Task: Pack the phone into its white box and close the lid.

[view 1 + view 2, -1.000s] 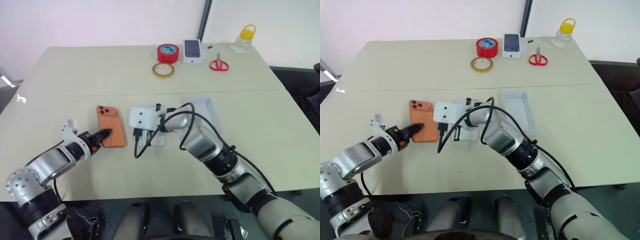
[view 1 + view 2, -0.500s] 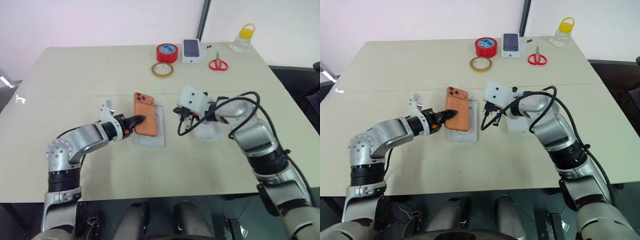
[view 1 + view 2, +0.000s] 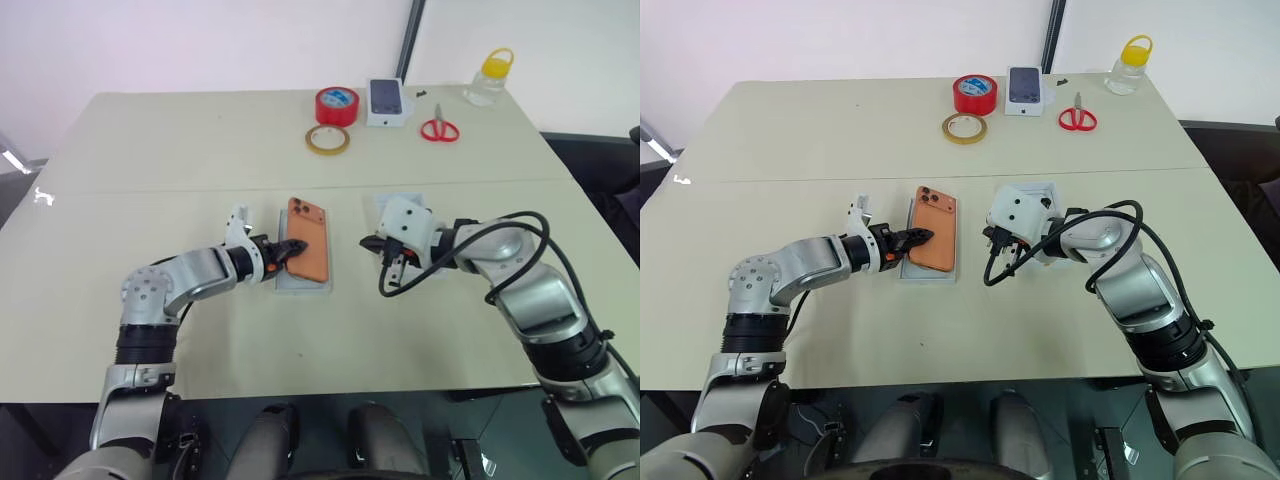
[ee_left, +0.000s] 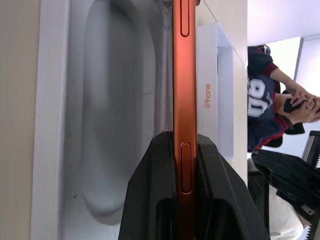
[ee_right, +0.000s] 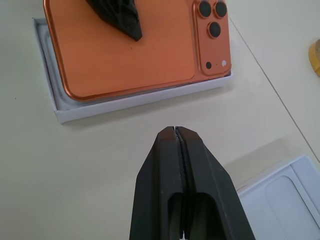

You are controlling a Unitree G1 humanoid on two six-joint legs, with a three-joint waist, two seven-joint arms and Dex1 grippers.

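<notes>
Orange phone (image 3: 308, 252); 3-lens corner bump

Phone (image 3: 307, 252): orange-copper, back face up, camera bump at far end, pinched by its near-left edge in left gripper (image 3: 291, 247), held over the white box (image 3: 300, 287). Box sits open on tabletop mid-front, moulded white insert visible inside. Lid (image 5: 287, 197) lies just right, plain white interior up.

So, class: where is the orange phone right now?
In the left eye view the phone is near the table's middle, held by the left gripper just above the white box, left of the shut right gripper.
</notes>
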